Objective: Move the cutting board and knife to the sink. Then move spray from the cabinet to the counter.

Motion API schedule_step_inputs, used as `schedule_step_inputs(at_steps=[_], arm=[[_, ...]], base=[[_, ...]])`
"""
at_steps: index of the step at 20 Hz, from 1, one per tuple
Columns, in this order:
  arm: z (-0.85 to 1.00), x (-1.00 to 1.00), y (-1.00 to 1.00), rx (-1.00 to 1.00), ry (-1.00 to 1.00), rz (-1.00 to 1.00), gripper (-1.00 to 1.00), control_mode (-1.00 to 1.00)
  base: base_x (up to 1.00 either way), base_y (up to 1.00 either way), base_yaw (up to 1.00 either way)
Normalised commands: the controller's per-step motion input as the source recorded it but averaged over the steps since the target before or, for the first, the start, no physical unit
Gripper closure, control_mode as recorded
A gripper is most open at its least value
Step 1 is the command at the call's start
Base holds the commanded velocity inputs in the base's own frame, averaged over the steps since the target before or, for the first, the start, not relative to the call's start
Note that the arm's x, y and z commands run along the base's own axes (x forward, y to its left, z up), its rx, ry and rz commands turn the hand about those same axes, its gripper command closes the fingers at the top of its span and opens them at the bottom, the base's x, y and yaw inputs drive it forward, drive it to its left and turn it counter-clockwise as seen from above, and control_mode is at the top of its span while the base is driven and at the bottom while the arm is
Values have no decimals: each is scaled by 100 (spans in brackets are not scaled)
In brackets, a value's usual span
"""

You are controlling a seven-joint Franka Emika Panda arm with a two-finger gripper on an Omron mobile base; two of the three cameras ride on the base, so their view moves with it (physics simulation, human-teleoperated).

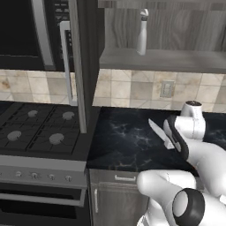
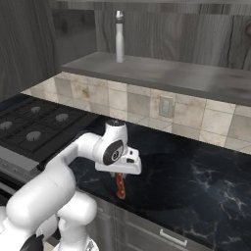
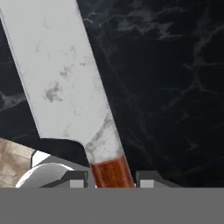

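Our end effector (image 3: 113, 178) holds the knife (image 3: 61, 83) by its handle above the surface (image 3: 175, 87); we should grip firmly while carrying.

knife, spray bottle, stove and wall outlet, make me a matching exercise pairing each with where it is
Things:
1. small silver-bladed knife with reddish-brown wooden handle
2. slim pale grey-white spray bottle
3. black four-burner stove
4. pale wall outlet

Places:
A. on the tiled backsplash
B. on the grey cabinet shelf
C. left of the black marble-look counter
D. handle between the jaws, over the counter

Pairs: 1-D, 2-B, 3-C, 4-A
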Motion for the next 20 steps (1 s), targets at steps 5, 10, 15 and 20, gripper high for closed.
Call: schedule_step_inputs(at_steps=[5, 10, 15, 20], arm=[[31, -18, 0, -1, 0, 2, 100, -100], [30, -15, 0, -2, 0, 3, 100, -100], [26, -14, -3, -1, 0, 6, 100, -100], [8, -7, -2, 0, 0, 4, 100, -100]], base=[[0, 0, 0], [0, 0, 0], [0, 0, 0], [0, 0, 0]])
